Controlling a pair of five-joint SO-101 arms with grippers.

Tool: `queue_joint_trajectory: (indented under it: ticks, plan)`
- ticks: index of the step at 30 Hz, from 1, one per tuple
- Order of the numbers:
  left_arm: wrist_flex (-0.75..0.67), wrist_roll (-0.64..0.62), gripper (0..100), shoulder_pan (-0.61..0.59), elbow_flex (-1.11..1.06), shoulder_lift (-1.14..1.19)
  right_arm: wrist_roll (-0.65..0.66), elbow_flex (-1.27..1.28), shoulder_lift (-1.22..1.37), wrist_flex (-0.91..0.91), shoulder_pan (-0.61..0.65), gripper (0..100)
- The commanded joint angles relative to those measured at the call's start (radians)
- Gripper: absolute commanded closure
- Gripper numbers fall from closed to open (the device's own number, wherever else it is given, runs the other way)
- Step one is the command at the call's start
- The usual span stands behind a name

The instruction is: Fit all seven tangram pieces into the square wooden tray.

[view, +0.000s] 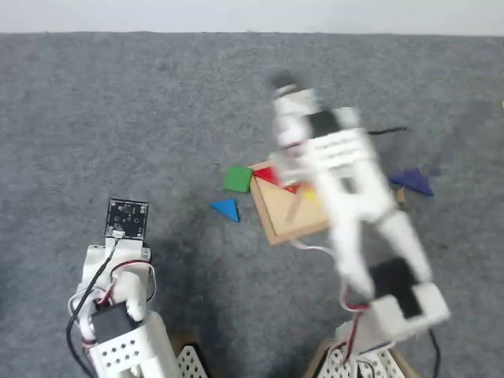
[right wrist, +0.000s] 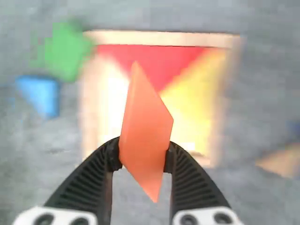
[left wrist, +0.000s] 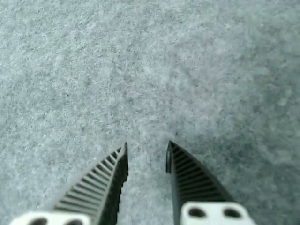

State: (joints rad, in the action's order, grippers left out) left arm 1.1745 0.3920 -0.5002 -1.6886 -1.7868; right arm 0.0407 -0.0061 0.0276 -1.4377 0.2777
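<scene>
Orange piece: parallelogram, clamped across its short width in the right hand, above the tray.
- Long axis runs out from between the fingers over the tray. Broad face is to the wrist camera, so it is held about flat.
- Tray lies directly ahead of this hand. Red piece and yellow piece are seated in it. Bare wood shows on the side toward the blue triangle.
- Judgement: piece must stay flat, with its long axis turned to suit that gap.
- Green square sits just beside the tray. Dark blue triangle is on the opposite side.
- Left hand: narrowly open, holding nothing, over bare table, well apart.
</scene>
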Motion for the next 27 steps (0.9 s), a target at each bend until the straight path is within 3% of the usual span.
queue_joint_trajectory:
  ticks: [1,6,13,21,27]
  plan:
    - [-0.025,0.009,87,-0.002,0.007,-0.008,0.092,0.1,-0.154,0.012,-0.334,99.1]
    - [-0.025,0.009,87,-0.002,0.007,-0.006,0.253,0.341,-0.182,0.213,-0.708,99.1]
    - [-0.025,0.009,87,-0.002,0.007,-0.006,0.325,0.466,-0.18,0.387,-0.946,97.5]
    - [-0.025,0.009,87,-0.002,0.007,-0.006,0.382,0.493,-0.033,0.486,-1.017,77.9]
    - [-0.023,0.009,87,-0.002,0.007,-0.005,0.376,0.494,0.027,0.562,-1.026,77.5]
